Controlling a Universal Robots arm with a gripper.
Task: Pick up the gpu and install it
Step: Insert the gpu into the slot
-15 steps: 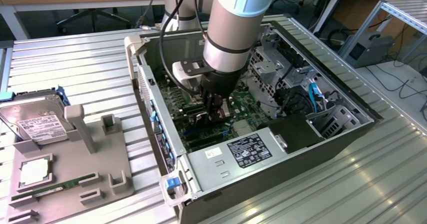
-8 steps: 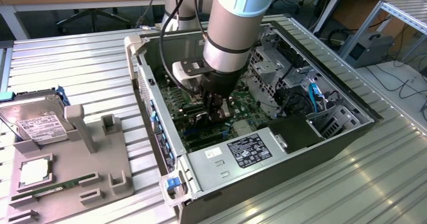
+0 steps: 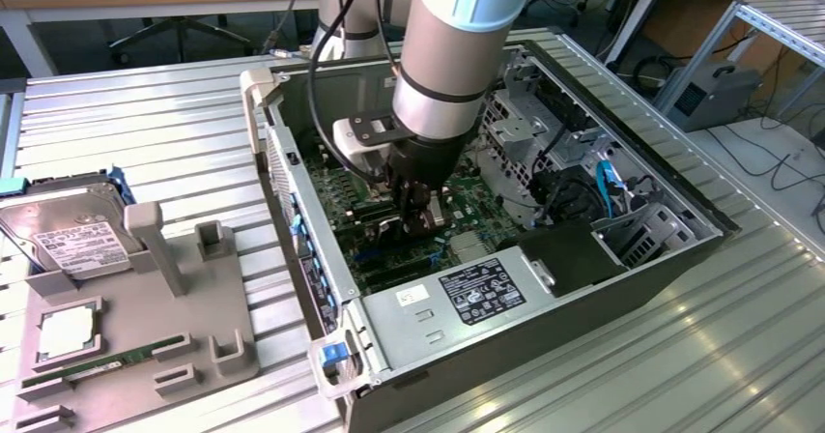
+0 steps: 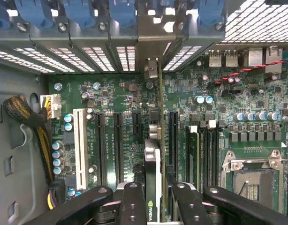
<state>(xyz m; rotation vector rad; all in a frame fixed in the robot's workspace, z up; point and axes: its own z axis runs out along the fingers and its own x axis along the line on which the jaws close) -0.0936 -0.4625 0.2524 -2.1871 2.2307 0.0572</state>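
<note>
Black gpu [image 4: 152, 166]: 1, edge-on over motherboard [image 4: 111, 93] | pincer [image 4: 154, 190]: 1, clamped on gpu | hard drive [image 3: 71, 230]: 1

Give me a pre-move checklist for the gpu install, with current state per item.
1. gpu gripped by pincer: ok, jaws closed on both faces.
2. Card edge-on above the motherboard, not tilted sideways: ok.
3. Bracket end towards the rear slot covers: ok.
4. Card edge lined up with a slot: cannot tell, the card hides what lies under it.
5. Card seated in the slot: cannot tell.
6. Cable bundle apart from the card: ok.
</note>
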